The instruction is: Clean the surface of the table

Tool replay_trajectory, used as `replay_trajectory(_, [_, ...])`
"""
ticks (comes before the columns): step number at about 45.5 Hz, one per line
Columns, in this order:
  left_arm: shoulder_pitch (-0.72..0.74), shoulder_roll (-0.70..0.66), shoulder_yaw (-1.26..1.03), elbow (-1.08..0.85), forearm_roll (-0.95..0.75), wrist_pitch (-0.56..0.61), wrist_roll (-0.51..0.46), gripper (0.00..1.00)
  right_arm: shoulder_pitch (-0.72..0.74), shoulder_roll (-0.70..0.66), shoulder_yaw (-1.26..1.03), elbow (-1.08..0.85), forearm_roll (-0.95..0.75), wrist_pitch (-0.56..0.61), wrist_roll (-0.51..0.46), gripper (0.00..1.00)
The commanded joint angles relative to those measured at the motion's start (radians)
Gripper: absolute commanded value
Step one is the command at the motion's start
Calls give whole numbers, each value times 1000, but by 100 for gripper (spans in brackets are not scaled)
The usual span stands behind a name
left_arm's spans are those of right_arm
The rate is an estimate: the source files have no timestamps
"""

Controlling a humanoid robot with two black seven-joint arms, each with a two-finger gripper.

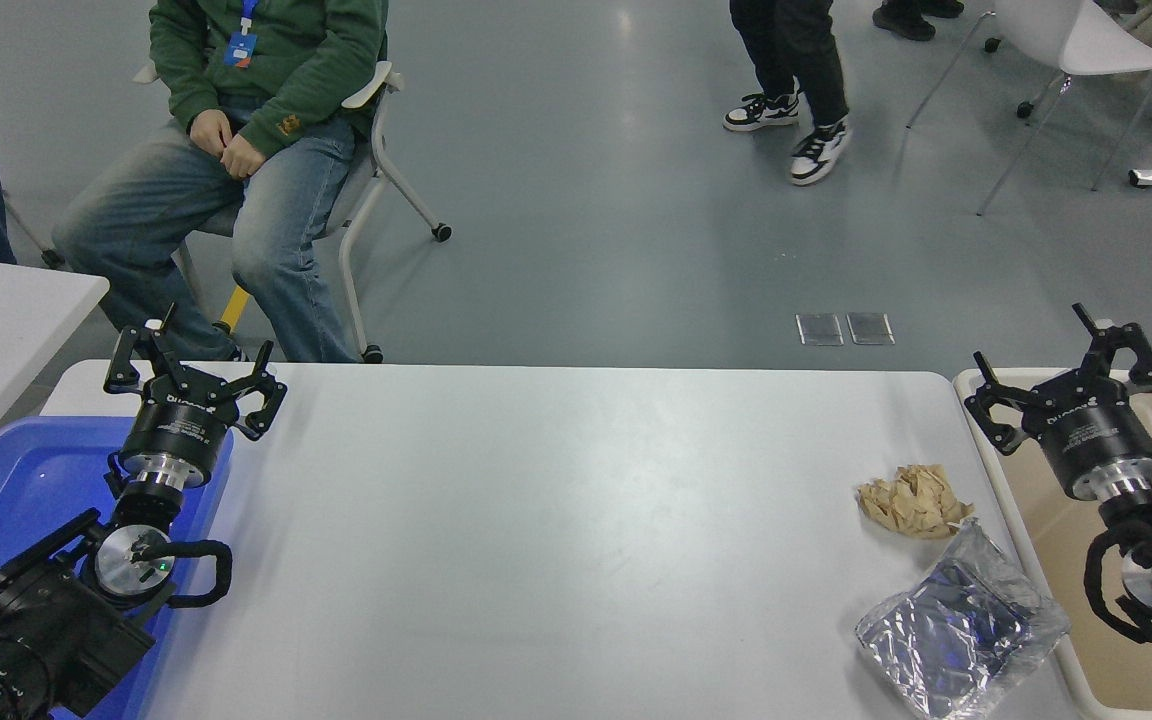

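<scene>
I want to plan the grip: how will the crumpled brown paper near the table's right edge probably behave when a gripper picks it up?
The crumpled brown paper looks thin and loosely wadded, so it is probably very light and will squash rather than resist. Its irregular folds suggest it will not roll, though a push may simply slide it over the smooth table surface. Fragility seems no concern.
</scene>
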Motion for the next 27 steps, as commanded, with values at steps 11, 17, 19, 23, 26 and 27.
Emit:
replay_trajectory(11, [0, 0, 0, 0, 0, 0, 0, 100, 5, 12, -5, -27, -28, 19, 7, 100])
replay_trajectory(17, [0, 0, 0, 0, 0, 0, 0, 100, 0, 12, -4, -26, -74, 19, 7, 100])
replay_trajectory(19, [0, 0, 0, 0, 0, 0, 0, 100, 0, 12, -4, -22, -89, 19, 7, 100])
replay_trajectory(23, [0, 0, 0, 0, 0, 0, 0, 100, -2, 10, -4, -13, -111, 19, 7, 100])
replay_trajectory(26, [0, 0, 0, 0, 0, 0, 0, 100, -3, 9, -4, 1, -117, 15, 7, 100])
replay_trajectory(27, [0, 0, 0, 0, 0, 0, 0, 100, -3, 9, -4, 5, -120, 12, 7, 100])
